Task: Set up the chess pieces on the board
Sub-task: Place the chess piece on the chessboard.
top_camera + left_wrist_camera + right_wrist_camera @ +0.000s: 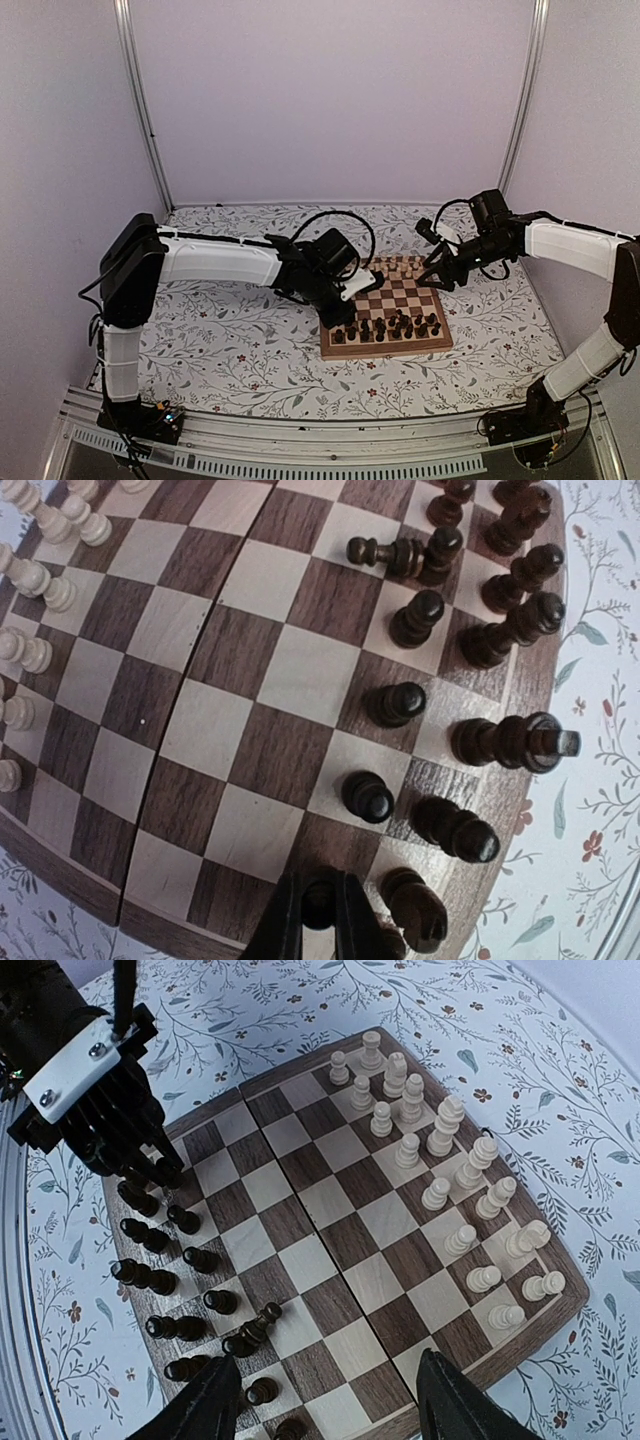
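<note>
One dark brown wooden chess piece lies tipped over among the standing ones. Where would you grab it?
Pinch the tipped dark brown wooden piece across its slim middle. Come from above, on the bare-centre side of the board, because standing dark pieces crowd its other side.

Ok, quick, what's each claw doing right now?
Left claw: closed on a dark chess piece.
Right claw: open, holding nothing.
</note>
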